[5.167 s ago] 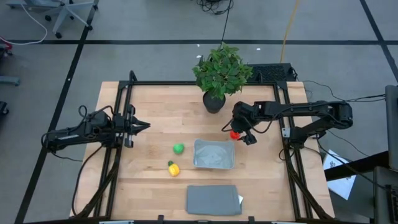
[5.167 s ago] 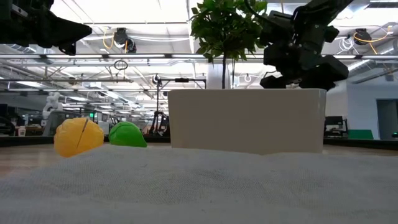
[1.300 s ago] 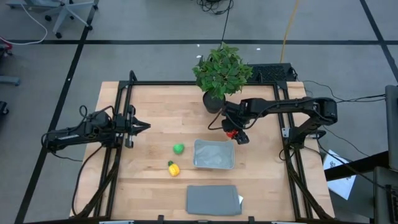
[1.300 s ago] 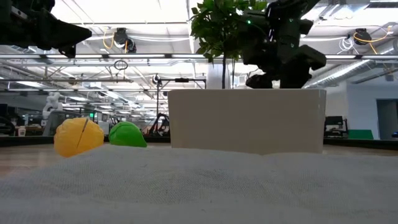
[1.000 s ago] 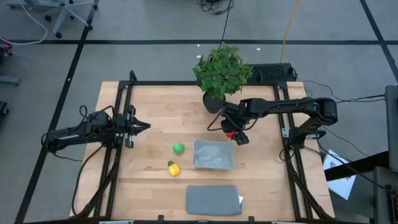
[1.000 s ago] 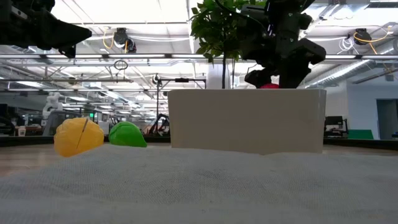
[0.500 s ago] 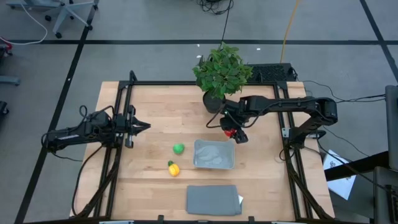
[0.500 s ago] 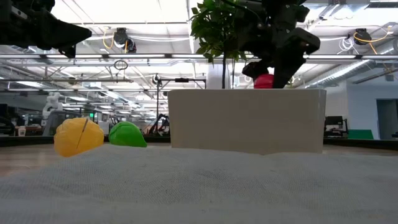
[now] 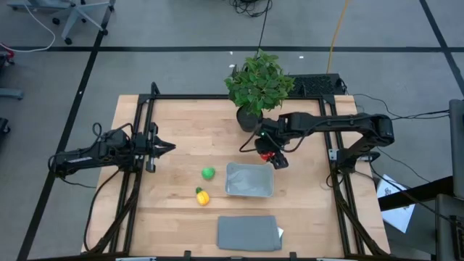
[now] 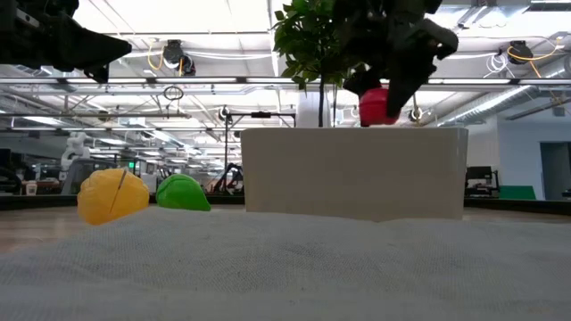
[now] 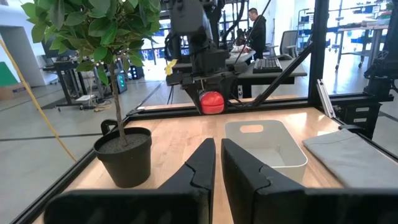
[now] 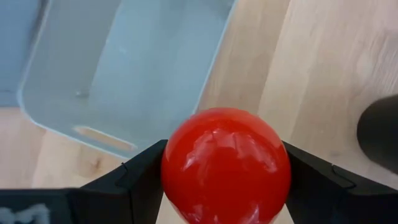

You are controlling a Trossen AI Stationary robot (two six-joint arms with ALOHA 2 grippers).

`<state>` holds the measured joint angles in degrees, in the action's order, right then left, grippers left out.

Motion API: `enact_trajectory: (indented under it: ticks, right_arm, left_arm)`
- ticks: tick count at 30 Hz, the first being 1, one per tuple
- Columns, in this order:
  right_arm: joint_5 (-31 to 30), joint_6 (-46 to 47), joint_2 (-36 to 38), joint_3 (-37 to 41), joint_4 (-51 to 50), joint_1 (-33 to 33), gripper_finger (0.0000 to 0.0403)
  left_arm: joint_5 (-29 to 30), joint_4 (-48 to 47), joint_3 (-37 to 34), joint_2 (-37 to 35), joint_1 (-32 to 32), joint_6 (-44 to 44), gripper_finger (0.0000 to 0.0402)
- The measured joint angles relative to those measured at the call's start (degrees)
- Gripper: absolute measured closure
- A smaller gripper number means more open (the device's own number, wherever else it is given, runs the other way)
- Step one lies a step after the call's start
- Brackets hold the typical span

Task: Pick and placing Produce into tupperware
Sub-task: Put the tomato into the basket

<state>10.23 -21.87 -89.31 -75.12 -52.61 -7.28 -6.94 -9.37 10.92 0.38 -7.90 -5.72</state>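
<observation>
My right gripper [image 9: 271, 155] is shut on the round red piece [image 12: 226, 165], above the wood just off the far right corner of the translucent tupperware [image 9: 249, 180]. The red piece also shows in the low view [image 10: 378, 105] and the left wrist view [image 11: 212, 102]. The round green piece [image 9: 208, 172] and the yellow piece with a green tip [image 9: 202, 196] rest on the table left of the tupperware. My left gripper [image 9: 168, 147] waits at the table's left side, shut and empty. My right gripper pinches the red piece by two opposite sides [image 12: 171, 168] between its two fingers [image 12: 140, 177]. The fingers come from above, pointing down. The piece is lifted clear of the table, higher than the tupperware's rim [image 10: 353, 132].
A potted leafy plant [image 9: 255, 87] stands at the table's far side, close behind my right gripper. A flat opaque grey rectangle [image 9: 249, 233] lies at the near edge. Black frame rails [image 9: 138, 174] run along the table's left and right sides.
My right gripper has gone up with the red piece, which has risen from behind the tupperware's wall to clear above its rim in the low view. The gripper has closed on it.
</observation>
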Motion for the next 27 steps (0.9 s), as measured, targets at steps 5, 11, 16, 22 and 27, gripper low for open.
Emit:
enact_trajectory:
  ticks: [5,11,16,22,27]
  right_arm:
    - [-0.1,1.0,0.0,-1.1,2.1,1.3,0.0147]
    - [0.0,4.1,0.0,-1.1,6.9,1.4,0.0147]
    - [0.1,4.5,0.0,-1.1,7.9,1.8,0.0147]
    - [0.3,6.2,0.0,-1.1,10.2,3.7,0.0147]
    - [0.3,7.5,-0.3,-1.1,12.0,6.1,0.0147]
  left_arm:
    - [0.0,0.0,0.0,0.0,0.0,0.0,0.0369]
    - [0.0,0.1,0.0,0.0,0.0,0.0,0.0369]
    - [0.0,0.1,0.0,0.0,0.0,-0.1,0.0369]
    - [0.0,0.1,0.0,0.0,0.0,-0.6,0.0369]
    - [0.0,0.1,0.0,0.0,0.0,-0.6,0.0369]
